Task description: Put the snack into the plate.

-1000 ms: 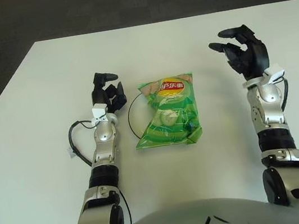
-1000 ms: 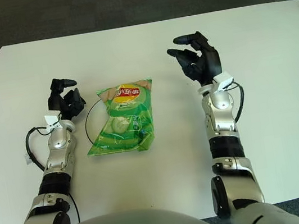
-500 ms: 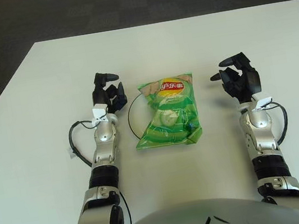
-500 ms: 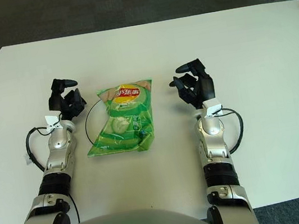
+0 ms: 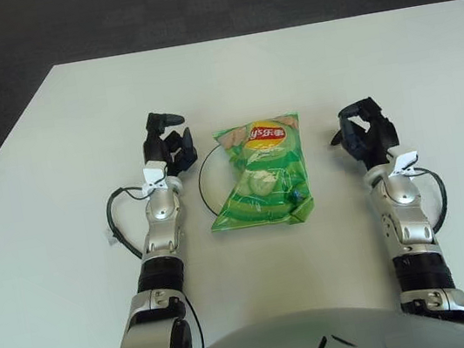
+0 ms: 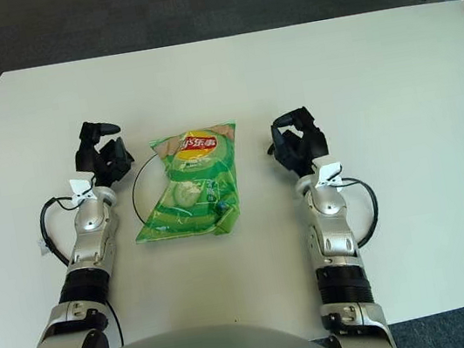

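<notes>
I see my right hand [image 5: 364, 130] has dropped back beside the snack [image 5: 260, 175], fingers curled, empty; left hand [image 5: 168, 149] unchanged, loosely curled, empty.

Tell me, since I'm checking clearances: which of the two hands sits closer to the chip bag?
The left hand. It shows just beside the plate's rim under the green chip bag, while the right hand has a wider strip of bare table between.

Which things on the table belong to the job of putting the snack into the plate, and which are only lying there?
For the job:
- green snack bag, lying over the plate
- plate, only its dark rim visible left of the bag
- right hand, right of the bag, holding nothing
- left hand, left of the plate, holding nothing

Only there:
- white table
</notes>
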